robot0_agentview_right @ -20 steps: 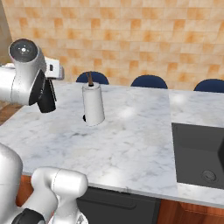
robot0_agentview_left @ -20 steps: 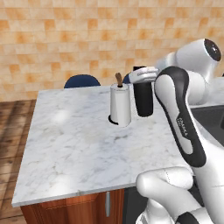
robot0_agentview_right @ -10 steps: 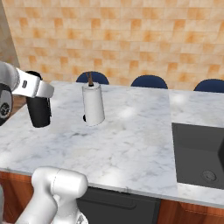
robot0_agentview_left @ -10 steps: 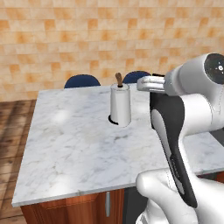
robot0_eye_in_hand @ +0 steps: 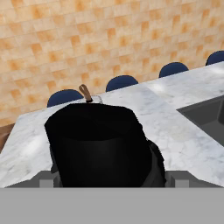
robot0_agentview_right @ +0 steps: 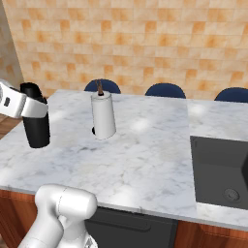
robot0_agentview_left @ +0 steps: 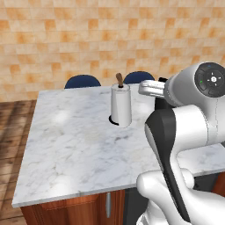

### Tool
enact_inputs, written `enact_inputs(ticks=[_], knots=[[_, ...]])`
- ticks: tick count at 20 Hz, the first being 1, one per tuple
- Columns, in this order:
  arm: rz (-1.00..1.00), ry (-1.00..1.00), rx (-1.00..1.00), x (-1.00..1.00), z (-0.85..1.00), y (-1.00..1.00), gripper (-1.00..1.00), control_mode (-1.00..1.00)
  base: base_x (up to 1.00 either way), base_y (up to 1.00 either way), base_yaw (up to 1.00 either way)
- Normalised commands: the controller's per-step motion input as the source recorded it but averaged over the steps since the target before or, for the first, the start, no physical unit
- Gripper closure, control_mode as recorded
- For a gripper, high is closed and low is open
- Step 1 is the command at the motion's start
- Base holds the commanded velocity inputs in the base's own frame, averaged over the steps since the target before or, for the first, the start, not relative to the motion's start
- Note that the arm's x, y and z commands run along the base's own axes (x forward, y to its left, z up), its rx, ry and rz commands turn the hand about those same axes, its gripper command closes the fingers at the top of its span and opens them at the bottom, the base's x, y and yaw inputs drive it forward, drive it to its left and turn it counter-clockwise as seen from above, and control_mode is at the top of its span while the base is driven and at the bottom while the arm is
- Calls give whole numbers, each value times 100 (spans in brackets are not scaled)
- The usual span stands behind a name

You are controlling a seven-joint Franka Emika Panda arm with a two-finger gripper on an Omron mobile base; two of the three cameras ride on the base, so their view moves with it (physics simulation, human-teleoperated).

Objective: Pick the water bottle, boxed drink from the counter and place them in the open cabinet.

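water bottle [robot0_agentview_right: 36,126]: tall matte black cylinder, narrower black cap, upright | position: over left part of counter [robot0_agentview_right: 145,155], left of white roll, whether it touches the top unclear | counter: white-grey marble slab on reddish wood base

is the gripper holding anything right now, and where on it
Yes: the gripper holds the water bottle, clamped around its upper body just below the cap, and the bottle appears lifted off the counter.

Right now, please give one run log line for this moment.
end effector: gripping water bottle | paper-towel roll: upright on counter
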Motion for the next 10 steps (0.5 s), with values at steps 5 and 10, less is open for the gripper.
enact_inputs(ticks=[5, 10], knots=[[-1, 1, 0, 1, -5, -12, 100, -100, 0, 0, 0], [0, 0, 0, 0, 0, 0, 100, -100, 0, 0, 0]])
